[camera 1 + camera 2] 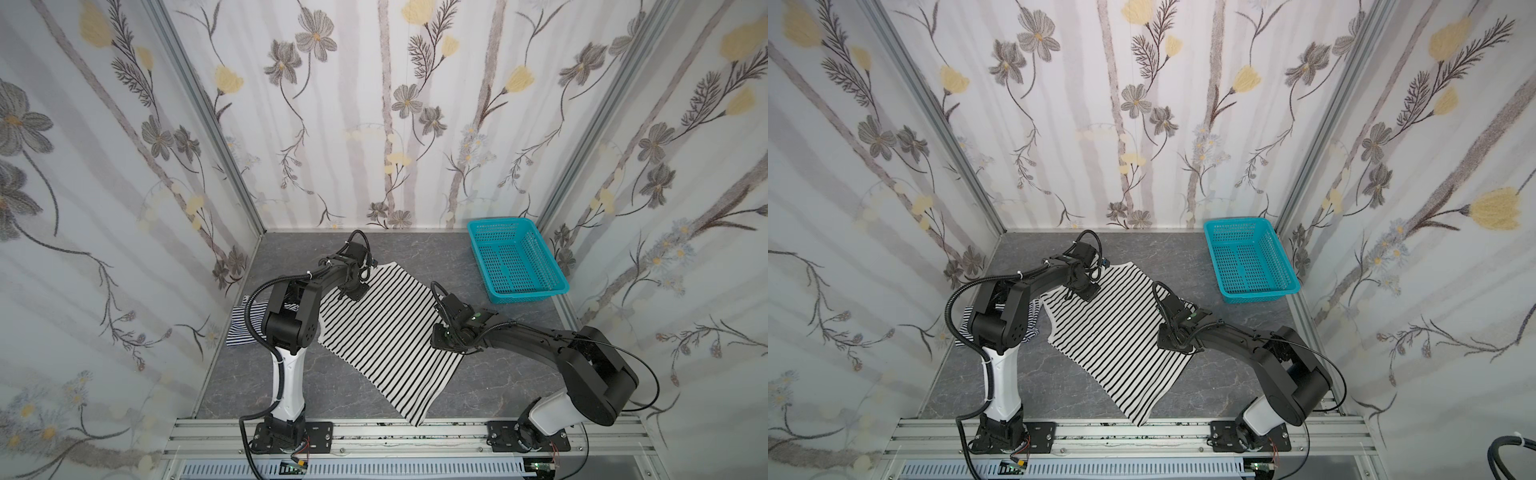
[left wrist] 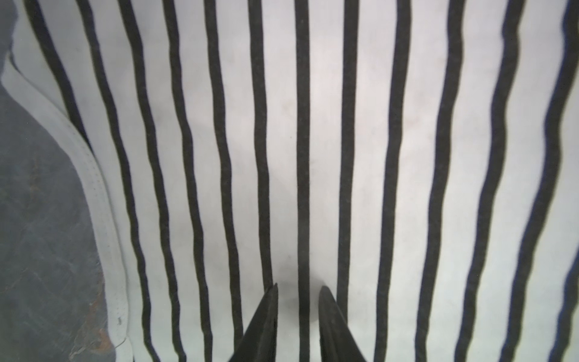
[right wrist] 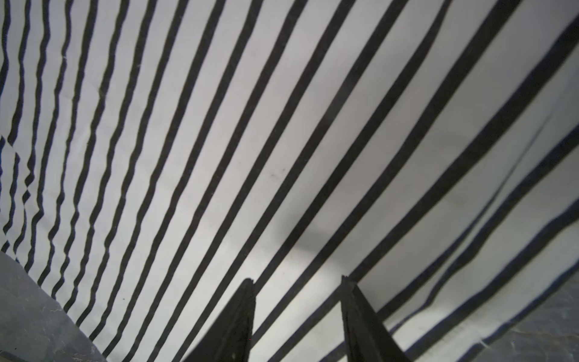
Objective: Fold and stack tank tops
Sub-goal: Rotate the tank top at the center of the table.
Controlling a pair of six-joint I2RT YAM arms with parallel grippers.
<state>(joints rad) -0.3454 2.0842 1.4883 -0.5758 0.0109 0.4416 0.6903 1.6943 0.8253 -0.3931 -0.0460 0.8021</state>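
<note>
The larger tank top (image 1: 386, 336), white with wide-spaced black stripes, lies spread flat and askew on the dark table in both top views (image 1: 1117, 345). My left gripper (image 2: 299, 286) hovers over its far end near a white-hemmed armhole (image 2: 94, 175), fingers a narrow gap apart with nothing between them. My right gripper (image 3: 297, 279) is over the top's right side edge, fingers wide apart and empty. From above, the left gripper (image 1: 355, 291) and right gripper (image 1: 444, 337) are mostly hidden by their wrists. The finely striped navy-and-white tank top (image 1: 241, 328) lies bunched behind the left arm.
A teal perforated basket (image 1: 525, 295) stands empty at the back right of the table (image 1: 415, 253). Flowered walls close in the left, back and right. An aluminium rail (image 1: 415, 432) with both arm bases runs along the front edge.
</note>
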